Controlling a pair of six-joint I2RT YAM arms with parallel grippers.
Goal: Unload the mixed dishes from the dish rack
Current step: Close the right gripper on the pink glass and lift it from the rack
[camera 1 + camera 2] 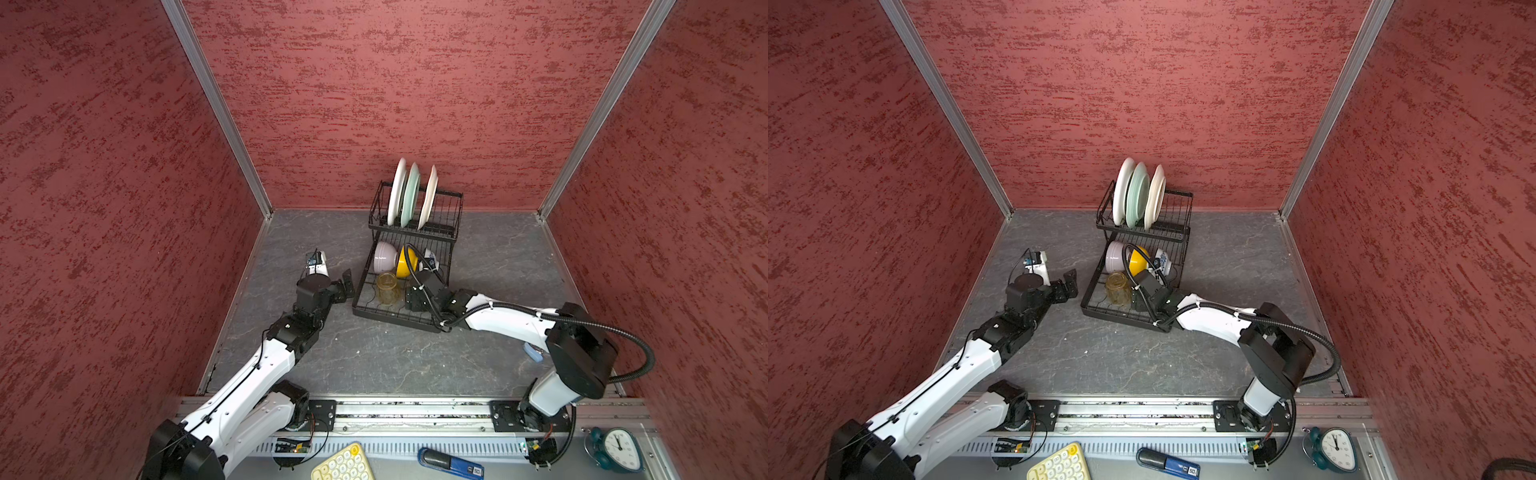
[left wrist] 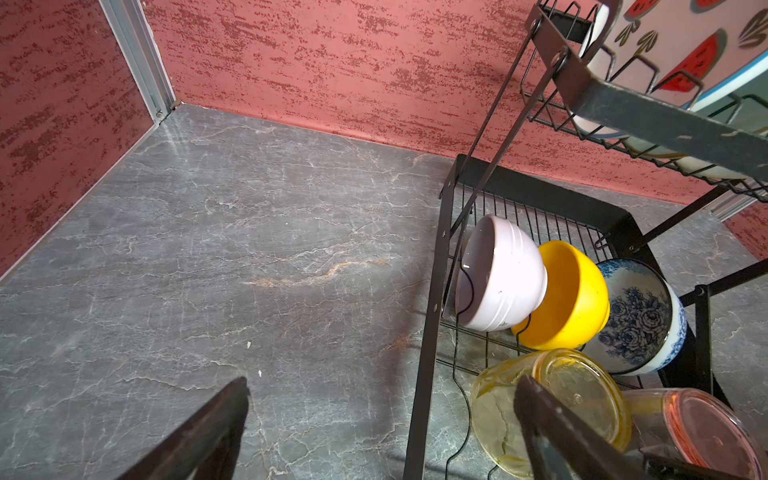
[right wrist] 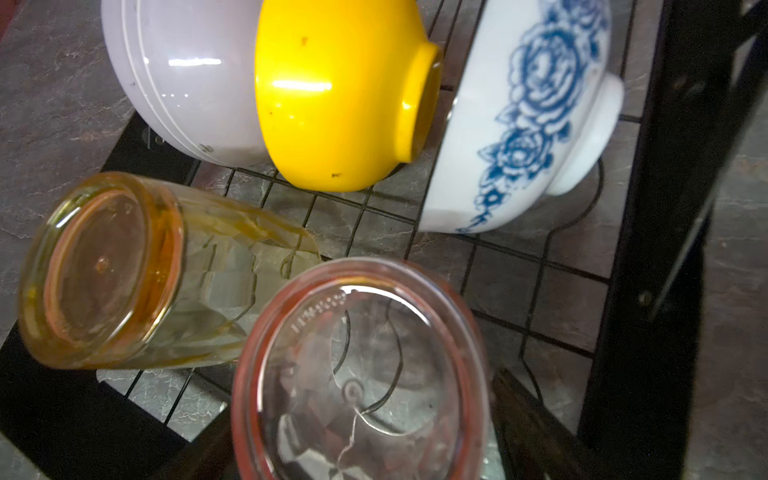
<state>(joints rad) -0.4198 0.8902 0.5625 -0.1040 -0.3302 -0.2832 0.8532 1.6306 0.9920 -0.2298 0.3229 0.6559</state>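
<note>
In both top views the dish rack (image 1: 395,321) stands toward the back of the surface (image 1: 374,365). Three plates (image 1: 411,195) stand on edge in its raised basket. The lilac bowl (image 1: 384,257), yellow bowl (image 1: 402,262) and amber tumbler (image 1: 1117,289) sit in the low tray. The right tool (image 1: 413,299) sits low over that tray, just beside the amber tumbler. The left tool (image 1: 1069,282) hangs outside the rack.

In the left wrist view the left tool (image 2: 384,382) is spread wide and holds nothing. The blue-and-white bowl (image 2: 636,316) leans to the right of the yellow one.

In the right wrist view the right tool (image 3: 357,415) has one jaw on each side of the pink tumbler (image 3: 357,374), which stands mouth down. I cannot tell whether the jaws press on it. The tumbler looks light, smooth and likely slippery, so a hold across its straight wall seems best. The amber tumbler crowds one side and the rack's upright post (image 3: 640,249) the other, so a straight lift looks safest.
</note>
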